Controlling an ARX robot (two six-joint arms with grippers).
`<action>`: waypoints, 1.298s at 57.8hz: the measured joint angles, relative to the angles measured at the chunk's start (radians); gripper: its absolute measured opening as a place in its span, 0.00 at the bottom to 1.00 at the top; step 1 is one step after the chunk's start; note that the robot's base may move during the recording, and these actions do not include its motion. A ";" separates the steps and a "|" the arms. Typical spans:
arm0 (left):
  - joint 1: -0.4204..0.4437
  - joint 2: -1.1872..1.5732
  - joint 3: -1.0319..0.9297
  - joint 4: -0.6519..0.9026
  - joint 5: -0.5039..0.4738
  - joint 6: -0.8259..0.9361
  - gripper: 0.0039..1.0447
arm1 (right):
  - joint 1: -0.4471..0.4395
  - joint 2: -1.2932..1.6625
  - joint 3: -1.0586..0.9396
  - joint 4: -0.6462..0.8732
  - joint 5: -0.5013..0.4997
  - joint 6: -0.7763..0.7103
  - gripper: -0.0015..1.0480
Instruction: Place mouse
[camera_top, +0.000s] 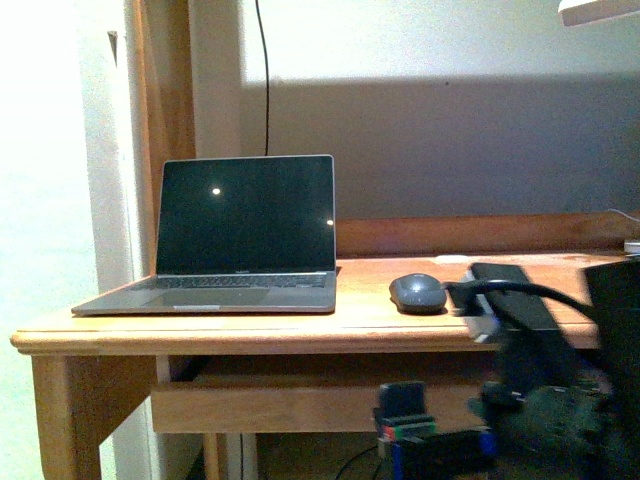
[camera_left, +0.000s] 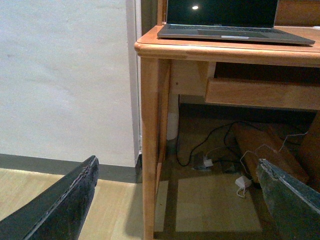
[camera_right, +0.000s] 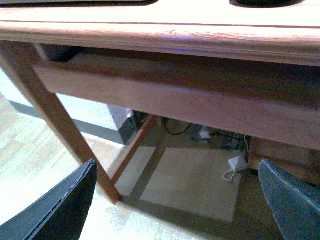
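The dark grey mouse (camera_top: 418, 292) lies on the wooden desk (camera_top: 360, 325), right of the open laptop (camera_top: 240, 235), with nothing touching it. In the right wrist view only the mouse's lower edge (camera_right: 261, 2) shows, above the desk front. My right gripper (camera_right: 176, 165) is open and empty, below desk height in front of the drawer, its dark fingers (camera_right: 65, 207) wide apart. My left gripper (camera_left: 176, 162) is also open and empty. It hangs low near the desk's front left leg (camera_left: 150, 150). In the front view the right arm (camera_top: 530, 330) is a blurred dark shape at lower right.
A shallow drawer (camera_right: 165, 100) runs under the desk top. Cables and a white adapter (camera_right: 234, 165) lie on the floor beneath. A raised wooden back rail (camera_top: 480, 235) borders the desk behind the mouse. A white wall (camera_left: 65, 75) stands left of the desk.
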 joint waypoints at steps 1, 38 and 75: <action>0.000 0.000 0.000 0.000 0.000 0.000 0.93 | -0.006 -0.022 -0.016 -0.005 -0.008 0.000 0.93; 0.000 0.000 0.000 0.000 -0.002 0.000 0.93 | -0.492 -1.429 -0.565 -0.688 -0.010 -0.068 0.69; 0.000 0.000 0.000 0.000 0.000 0.000 0.93 | -0.488 -1.510 -0.621 -0.686 0.054 -0.101 0.29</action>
